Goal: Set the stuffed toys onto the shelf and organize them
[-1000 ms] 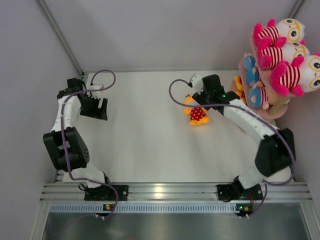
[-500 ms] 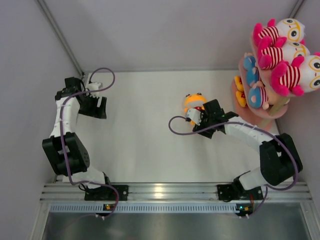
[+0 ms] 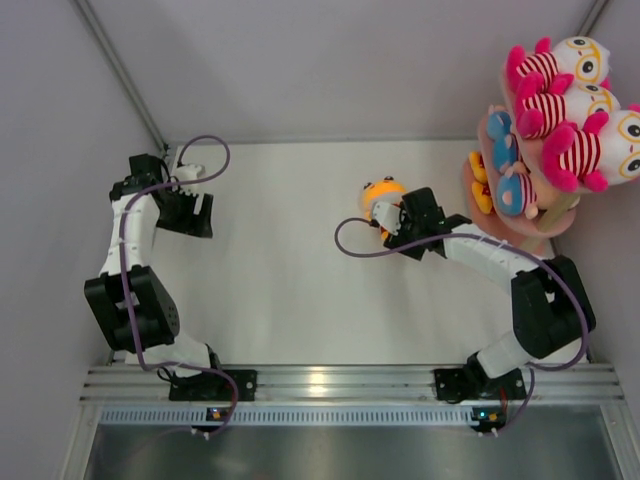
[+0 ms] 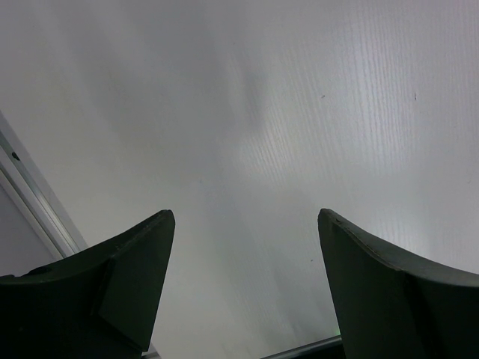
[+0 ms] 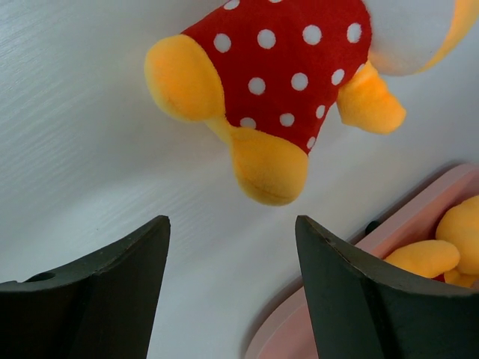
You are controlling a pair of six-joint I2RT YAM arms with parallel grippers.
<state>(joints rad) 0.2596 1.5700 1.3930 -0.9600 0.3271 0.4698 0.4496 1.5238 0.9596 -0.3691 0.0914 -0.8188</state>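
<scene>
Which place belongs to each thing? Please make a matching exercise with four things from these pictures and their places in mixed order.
Things:
1. striped toys
2. polka-dot toy
3. left claw
4. blue-dressed toys

Places:
A. lying on the table, just ahead of the open right claw
B. on the shelf, below the striped ones
C. top tier of the shelf
D. open over bare table, far left

Pairs: 1-C, 2-A, 3-D, 4-B

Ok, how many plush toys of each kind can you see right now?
Pink-and-white striped plush dolls: 3, top tier.
Blue-clad plush dolls: 2 visible, middle tier.
Orange-yellow plush dolls in red polka dots: 2 visible, one on the white table, one on the lowest tier.
Total: 7 visible; the pink shelf may hide more.
</scene>
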